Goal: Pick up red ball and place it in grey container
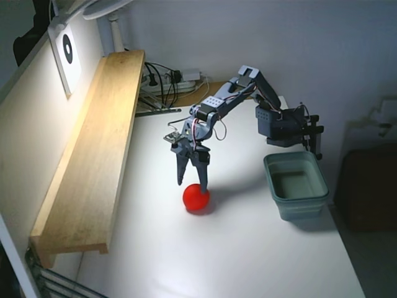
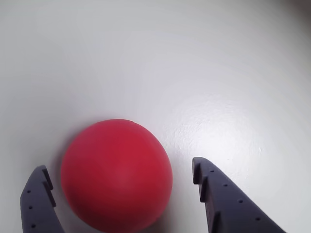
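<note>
Fixed view: the red ball (image 1: 196, 198) rests on the white table (image 1: 248, 261), left of the grey container (image 1: 296, 185) and well apart from it. The gripper (image 1: 192, 184) points down directly over the ball, its fingertips at the ball's top edge.

Wrist view: the gripper (image 2: 119, 182) is spread wide. The red ball (image 2: 116, 175) lies between the two fingers (image 2: 218, 199), close to the left one, with a visible gap to the right one. Nothing is clamped.

White bench (image 1: 248, 261) with a long wooden shelf (image 1: 93, 161) along its left side, plus a power strip (image 1: 170, 79) and tangled cables (image 1: 162, 90) at the back.
</note>
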